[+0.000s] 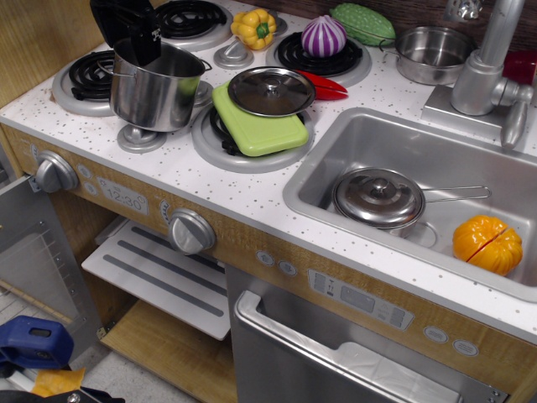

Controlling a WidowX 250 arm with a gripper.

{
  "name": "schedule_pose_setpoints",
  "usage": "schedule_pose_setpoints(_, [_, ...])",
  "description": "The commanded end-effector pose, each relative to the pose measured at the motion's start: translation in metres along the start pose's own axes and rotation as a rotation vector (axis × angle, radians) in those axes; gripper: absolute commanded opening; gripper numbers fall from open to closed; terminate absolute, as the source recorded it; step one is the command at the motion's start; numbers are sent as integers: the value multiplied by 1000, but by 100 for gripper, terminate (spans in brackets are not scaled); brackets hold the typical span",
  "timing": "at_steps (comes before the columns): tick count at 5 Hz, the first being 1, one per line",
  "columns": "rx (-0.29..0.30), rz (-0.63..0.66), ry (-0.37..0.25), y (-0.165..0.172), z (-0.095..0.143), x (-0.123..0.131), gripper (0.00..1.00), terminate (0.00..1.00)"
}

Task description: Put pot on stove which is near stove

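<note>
The tall shiny steel pot (155, 91) is at the left of the stove (180, 172), between the left coil burner (88, 77) and the front burner (220, 144). It partly covers a silver knob (140, 137) beneath it. I cannot tell whether it rests on the stove or hangs just above it. My black gripper (137, 52) comes down from the top left. Its fingers are closed over the pot's back rim, one inside the pot.
A green board (267, 132) with a steel lid (270, 91) covers the front burner. A red pepper (329, 87), a yellow pepper (254, 28), a purple bulb (323, 36) and a green vegetable (362, 23) lie behind. A shallow steel bowl (432, 54), a faucet (487, 75) and the sink (315, 189) with a lidded saucepan (379, 197) and an orange fruit (487, 245) are at the right.
</note>
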State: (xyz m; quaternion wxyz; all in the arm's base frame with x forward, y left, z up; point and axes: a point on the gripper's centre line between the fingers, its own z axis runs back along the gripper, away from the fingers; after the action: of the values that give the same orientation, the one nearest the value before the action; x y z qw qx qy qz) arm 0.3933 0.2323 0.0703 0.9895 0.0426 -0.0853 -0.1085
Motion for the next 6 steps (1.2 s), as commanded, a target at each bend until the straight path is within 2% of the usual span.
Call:
schedule_pose_setpoints(1, [0,0,0,0,0,0,100,0])
schedule_pose_setpoints(2, [2,6,4,-1,-2,1,100,0])
schedule_pose_setpoints(3, [12,5,18,-2,0,2,0,0])
schedule_pose_setpoints(6, [36,-21,8,8,11,3,0,0])
